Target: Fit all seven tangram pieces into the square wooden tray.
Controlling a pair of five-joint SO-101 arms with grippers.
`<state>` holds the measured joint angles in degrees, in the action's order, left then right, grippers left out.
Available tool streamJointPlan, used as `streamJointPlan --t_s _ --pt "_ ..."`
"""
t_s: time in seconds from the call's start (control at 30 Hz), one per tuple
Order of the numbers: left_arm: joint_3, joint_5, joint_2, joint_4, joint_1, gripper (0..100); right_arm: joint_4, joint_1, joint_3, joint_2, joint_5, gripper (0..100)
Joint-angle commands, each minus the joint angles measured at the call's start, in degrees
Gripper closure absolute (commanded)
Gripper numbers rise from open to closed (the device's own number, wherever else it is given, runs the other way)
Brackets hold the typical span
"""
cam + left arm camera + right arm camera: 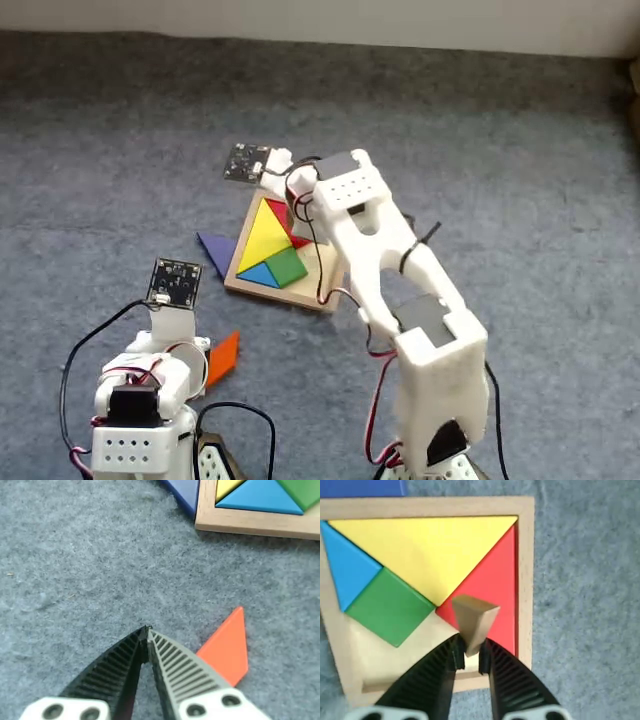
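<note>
The square wooden tray holds a big yellow triangle, a red triangle, a blue triangle and a green square. My right gripper is shut on a tan wooden piece, held on edge just over the tray's bare part beside the red triangle. My left gripper is shut with nothing in it, low over the carpet. An orange piece lies flat close beside its fingers. A dark blue piece lies against the tray's outer edge.
Everything rests on grey carpet. In the high view the right arm stretches over the tray; the left arm sits at the near left, with the orange piece beside it and the dark blue piece left of the tray.
</note>
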<state>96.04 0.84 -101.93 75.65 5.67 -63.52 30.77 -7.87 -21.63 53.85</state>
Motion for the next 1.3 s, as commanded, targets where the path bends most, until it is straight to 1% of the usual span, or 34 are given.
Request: streamJointPlan --t_s 0.0,0.1,0.2,0.33,0.4,0.53,0.7,0.8,0.9,1.1,1.27 --pt "1.1 0.3 -2.3 0.4 0.6 99 2.5 0.2 6.5 13.0 0.8 99.3" --pt "1.1 0.3 -2.3 0.4 0.6 99 9.0 0.4 17.0 21.1 0.8 99.3" --pt "1.1 0.3 -2.3 0.4 0.6 99 21.1 0.0 28.4 26.0 1.7 99.3" --pt "1.1 0.3 -2.3 0.4 0.6 99 40.2 -1.1 41.5 27.3 11.3 99.3" --pt "1.1 0.3 -2.3 0.4 0.6 99 49.5 -1.3 46.7 27.2 11.6 99.3" --pt "1.1 0.3 -2.3 0.4 0.6 99 64.1 -2.2 54.5 27.2 11.8 99.3" --pt "1.1 0.3 -2.3 0.4 0.6 99 77.8 -2.7 61.6 27.2 11.9 99.3" --pt "1.1 0.3 -2.3 0.4 0.6 99 82.4 -2.7 64.5 27.1 11.9 99.0" --pt "1.1 0.3 -2.3 0.4 0.6 99 83.4 -2.7 66.1 27.1 12.0 98.1" --pt "1.1 0.3 -2.3 0.4 0.6 99 83.6 -4.0 67.9 27.3 11.6 81.9" --pt "1.1 0.3 -2.3 0.4 0.6 99 83.8 -4.4 68.7 27.9 11.8 81.1"
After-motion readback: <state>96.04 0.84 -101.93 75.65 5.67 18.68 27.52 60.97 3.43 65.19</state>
